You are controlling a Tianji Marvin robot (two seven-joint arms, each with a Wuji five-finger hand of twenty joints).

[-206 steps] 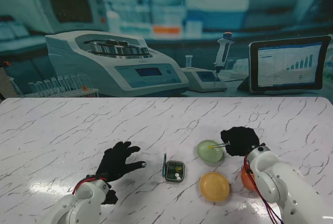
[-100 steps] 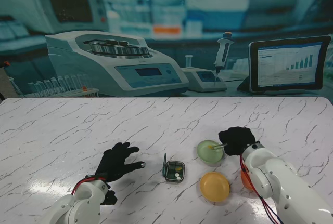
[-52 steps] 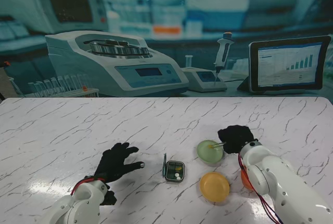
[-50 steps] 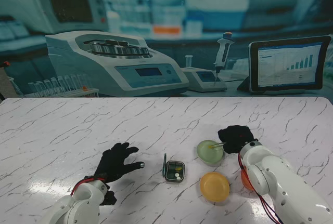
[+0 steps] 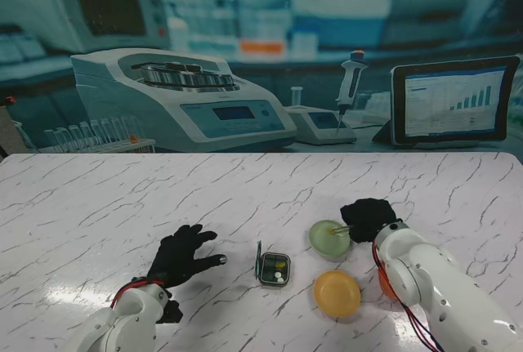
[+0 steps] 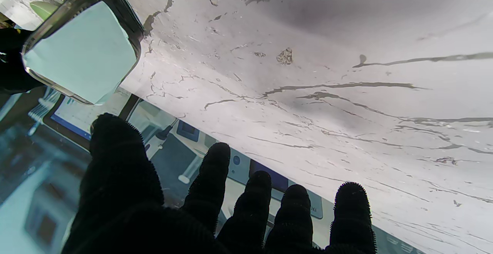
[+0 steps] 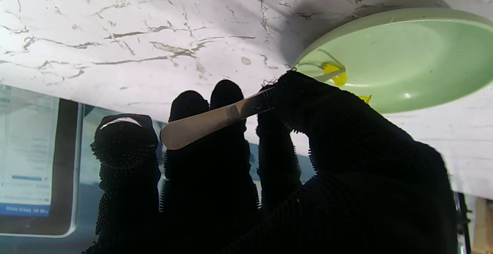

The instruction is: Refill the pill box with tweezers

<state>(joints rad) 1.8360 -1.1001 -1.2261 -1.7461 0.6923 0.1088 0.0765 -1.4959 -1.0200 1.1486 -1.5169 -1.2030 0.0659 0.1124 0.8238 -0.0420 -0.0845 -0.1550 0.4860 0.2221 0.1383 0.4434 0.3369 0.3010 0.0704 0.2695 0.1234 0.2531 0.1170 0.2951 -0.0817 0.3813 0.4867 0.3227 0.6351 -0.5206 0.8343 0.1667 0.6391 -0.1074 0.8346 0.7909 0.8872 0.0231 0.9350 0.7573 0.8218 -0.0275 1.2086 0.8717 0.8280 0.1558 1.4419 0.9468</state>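
From the stand, the pill box point(image 5: 274, 269) sits open on the marble table point(image 5: 98, 197), between the left hand point(image 5: 184, 256), fingers spread and holding nothing, and the green dish point(image 5: 328, 238). An orange dish point(image 5: 336, 292) lies nearer to me. The left wrist view shows the box's raised lid point(image 6: 83, 49) beyond splayed fingers point(image 6: 210, 177). In the right wrist view, the right hand point(image 7: 292, 161) pinches the tweezers point(image 7: 215, 119), their tips seemingly at a yellow pill point(image 7: 336, 74) in the dish.
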